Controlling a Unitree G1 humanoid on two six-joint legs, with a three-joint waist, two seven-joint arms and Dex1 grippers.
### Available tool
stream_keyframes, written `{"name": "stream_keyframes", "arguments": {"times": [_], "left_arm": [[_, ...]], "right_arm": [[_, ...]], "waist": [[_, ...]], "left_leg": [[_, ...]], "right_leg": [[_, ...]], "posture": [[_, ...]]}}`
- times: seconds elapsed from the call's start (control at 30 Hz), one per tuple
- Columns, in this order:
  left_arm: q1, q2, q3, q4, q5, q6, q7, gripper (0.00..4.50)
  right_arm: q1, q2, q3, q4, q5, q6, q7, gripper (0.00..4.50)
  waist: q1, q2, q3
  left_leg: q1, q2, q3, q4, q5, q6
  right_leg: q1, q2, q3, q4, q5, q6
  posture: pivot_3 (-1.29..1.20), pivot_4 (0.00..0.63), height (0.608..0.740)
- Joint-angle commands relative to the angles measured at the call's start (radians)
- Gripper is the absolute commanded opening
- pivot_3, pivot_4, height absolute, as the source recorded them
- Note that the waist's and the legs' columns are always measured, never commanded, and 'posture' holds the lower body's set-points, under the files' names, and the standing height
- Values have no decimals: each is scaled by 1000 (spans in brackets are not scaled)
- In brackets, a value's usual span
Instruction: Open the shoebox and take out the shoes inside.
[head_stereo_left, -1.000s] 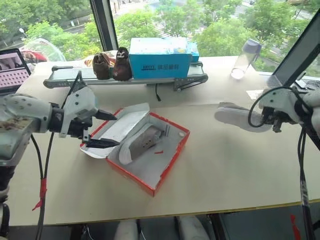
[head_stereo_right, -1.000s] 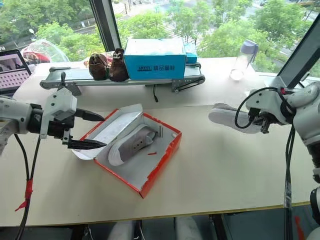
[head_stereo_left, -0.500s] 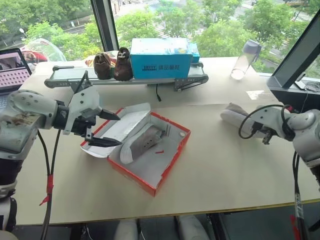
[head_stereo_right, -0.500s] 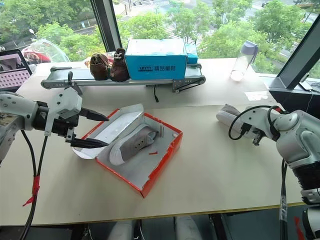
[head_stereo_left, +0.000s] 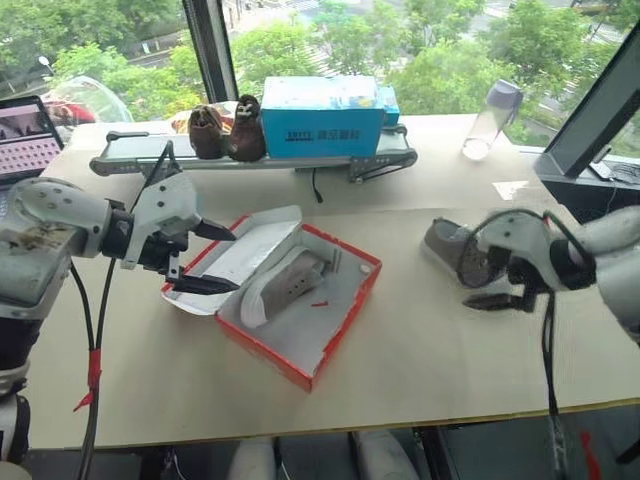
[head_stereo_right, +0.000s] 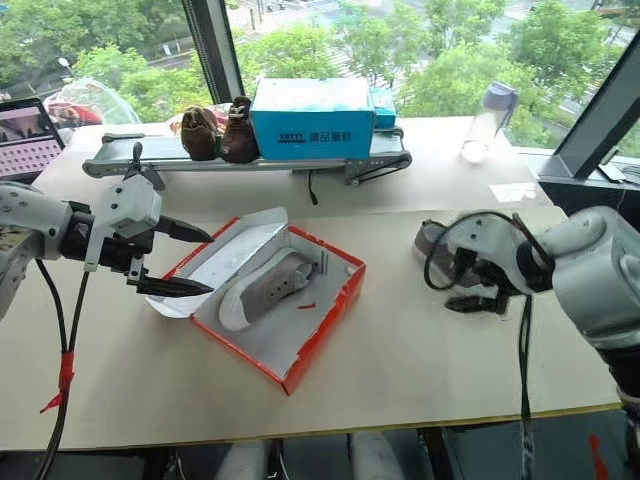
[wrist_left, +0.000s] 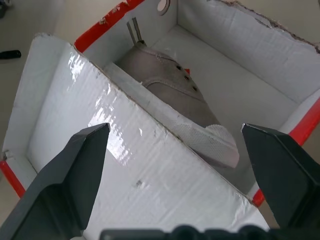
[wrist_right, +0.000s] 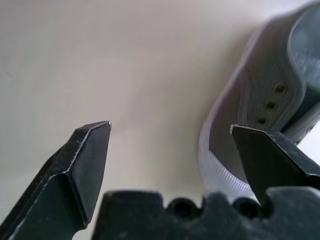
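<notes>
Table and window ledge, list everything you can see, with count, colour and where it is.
shoebox: one, red, white inside, open, table centre.
grey shoes: two; one in the shoebox, one on the table by the right claw.
blue box: one, on the rack at the back.
brown shoes: two, beside the blue box.
bottle: one, clear, back right.
laptop: one, far left.
left claw: open, over the shoebox lid.
right claw: open, beside the table shoe.
</notes>
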Motion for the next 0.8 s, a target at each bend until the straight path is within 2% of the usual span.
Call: {"name": "stream_keyframes", "arguments": {"times": [0.03,0.17,0.23,0.4,0.53,0.8], "left_arm": [[7,37,58,-26,-5,14,6,4500],[43,57,86,-44,-5,25,24,4500],[69,68,112,-72,-18,44,34,4500],[114,92,165,-119,-47,91,49,4500],[153,112,205,-154,-73,133,64,4500],[216,144,285,-189,-132,181,66,4500]], "right_arm": [[-145,115,-59,14,124,-8,-19,4468],[-232,277,34,116,88,-191,-90,4468],[-248,364,113,234,-17,-412,-175,4468],[-252,465,258,449,-154,-744,-216,4468],[-273,469,335,601,-278,-1030,-249,4468],[-284,497,329,643,-267,-1151,-183,4468]], "waist": [[-5,0,0],[-5,-1,0],[-5,-3,-1],[1,-4,-1],[0,-4,-1],[-8,-4,-1]], "left_leg": [[0,0,0,0,0,0],[-1,0,-1,0,0,0],[-2,0,-1,0,0,0],[-2,-1,-1,0,0,0],[-4,0,-2,0,0,0],[-3,0,-2,0,0,0]], "right_leg": [[0,0,0,0,0,0],[0,0,-1,-1,0,0],[0,0,-1,-1,0,0],[0,0,-1,-1,0,0],[-1,0,-2,-1,2,-4],[-1,0,-2,0,2,-4]], "posture": [[0,150,740],[0,150,740],[0,150,740],[0,150,740],[0,150,740],[0,150,740]]}}
